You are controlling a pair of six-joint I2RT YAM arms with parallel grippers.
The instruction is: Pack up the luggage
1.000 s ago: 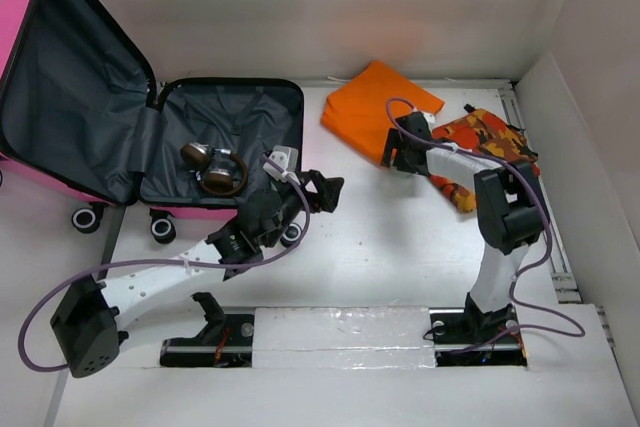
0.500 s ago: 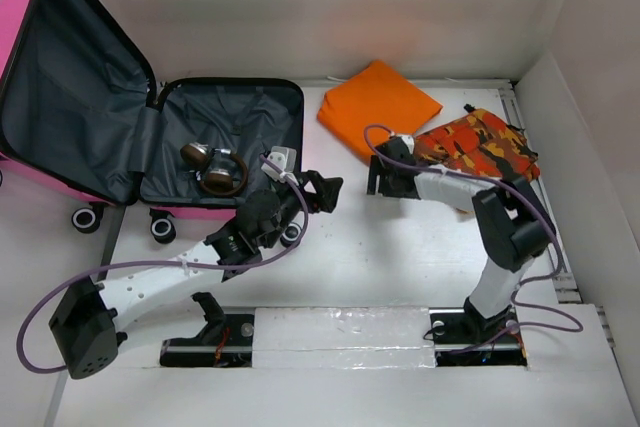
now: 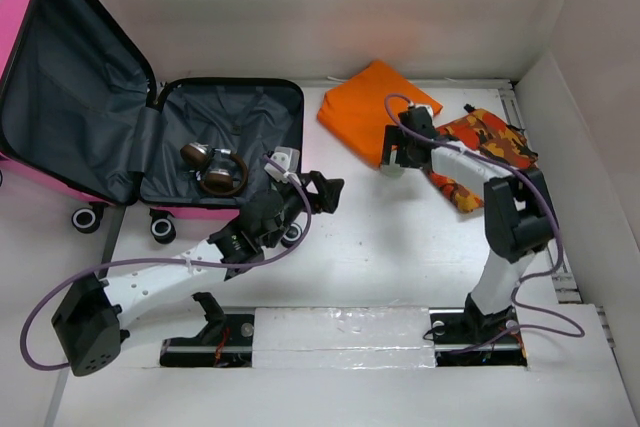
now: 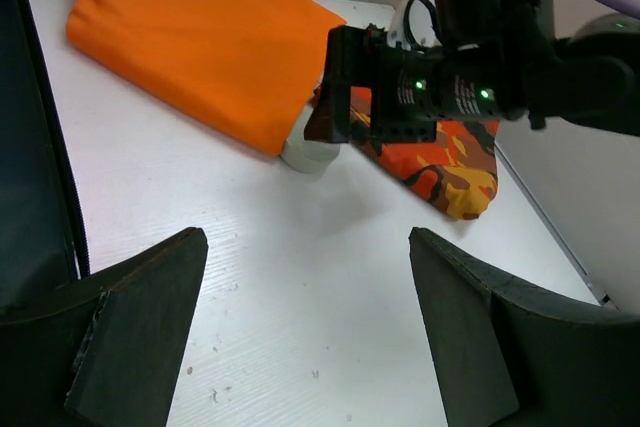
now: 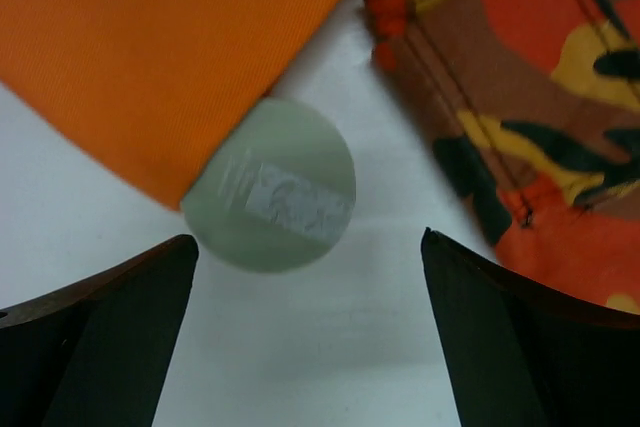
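Far left, the suitcase (image 3: 80,97) lies wide open at the left back of the table (image 3: 380,257). Its pink shell shows along the outer edge, and the dark grey lining faces up. The lid half leans up and away on the left. The other half lies flat, with black wheels (image 3: 88,217) at its near edge. In that flat half sits a pair of brown headphones (image 3: 215,169), towards the near side.

Moving right, the left gripper (image 3: 322,192) hangs just past the suitcase's right near corner, over bare table. In its own wrist view, the left gripper (image 4: 302,247) has its fingers spread wide with nothing between them but white tabletop.

Next comes the folded orange cloth (image 3: 378,107), flat near the back wall. Tucked against its near edge is a small, pale round tub (image 5: 270,185), touching the cloth or partly under it. The left wrist camera picks out the same tub (image 4: 312,152) right at the fold.

The right gripper (image 3: 395,159) is directly over that tub. From the right wrist, the right gripper (image 5: 308,247) is parted, one finger to each side of the view, holding nothing. The tub sits just ahead of the gap.

Furthest right lies a crumpled orange-and-red camouflage cloth (image 3: 485,142), just beside the orange one, with the tub in the gap between them.
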